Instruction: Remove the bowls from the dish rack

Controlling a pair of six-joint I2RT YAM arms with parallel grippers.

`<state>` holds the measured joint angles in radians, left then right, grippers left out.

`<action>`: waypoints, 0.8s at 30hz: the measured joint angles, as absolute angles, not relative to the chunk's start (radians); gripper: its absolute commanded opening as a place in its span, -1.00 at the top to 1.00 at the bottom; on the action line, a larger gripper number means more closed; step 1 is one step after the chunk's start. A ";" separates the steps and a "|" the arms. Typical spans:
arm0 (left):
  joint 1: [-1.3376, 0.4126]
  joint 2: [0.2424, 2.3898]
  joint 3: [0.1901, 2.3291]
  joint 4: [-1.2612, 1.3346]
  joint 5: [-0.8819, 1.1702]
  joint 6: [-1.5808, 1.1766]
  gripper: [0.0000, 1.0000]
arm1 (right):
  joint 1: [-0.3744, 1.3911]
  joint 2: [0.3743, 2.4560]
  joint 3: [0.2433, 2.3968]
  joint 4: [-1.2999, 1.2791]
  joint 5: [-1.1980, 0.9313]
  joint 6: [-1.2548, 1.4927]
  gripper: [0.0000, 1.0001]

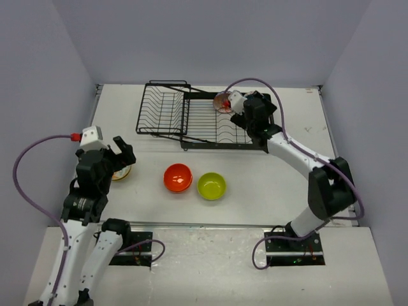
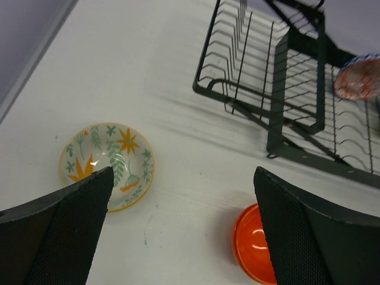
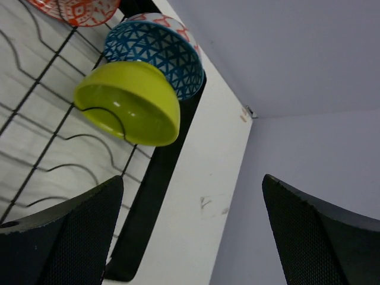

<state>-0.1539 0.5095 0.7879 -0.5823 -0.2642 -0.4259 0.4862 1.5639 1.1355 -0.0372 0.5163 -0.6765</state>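
left gripper (image 2: 183, 178) hangs spread wide over a floral bowl (image 2: 107, 165) just short of the dish rack (image 1: 162, 111); right gripper (image 3: 193, 184), jaws apart (nothing held), hovers at the rack's right end by a slotted lime bowl (image 3: 127, 101).

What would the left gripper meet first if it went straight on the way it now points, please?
Probably the left part of the dish rack; the open left gripper seems aimed that way, though depth is unclear.
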 measured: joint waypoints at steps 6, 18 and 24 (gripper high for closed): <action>-0.154 0.685 0.788 -0.593 -0.218 -0.422 -1.00 | 0.395 1.813 1.238 0.132 0.496 -0.924 -0.90; -0.154 0.625 0.788 -0.586 -0.187 -0.410 -1.00 | 0.373 1.999 1.279 0.315 0.478 -1.114 -0.27; -0.154 0.626 0.788 -0.585 -0.186 -0.407 -1.00 | 0.369 2.031 1.279 0.359 0.470 -1.135 -0.08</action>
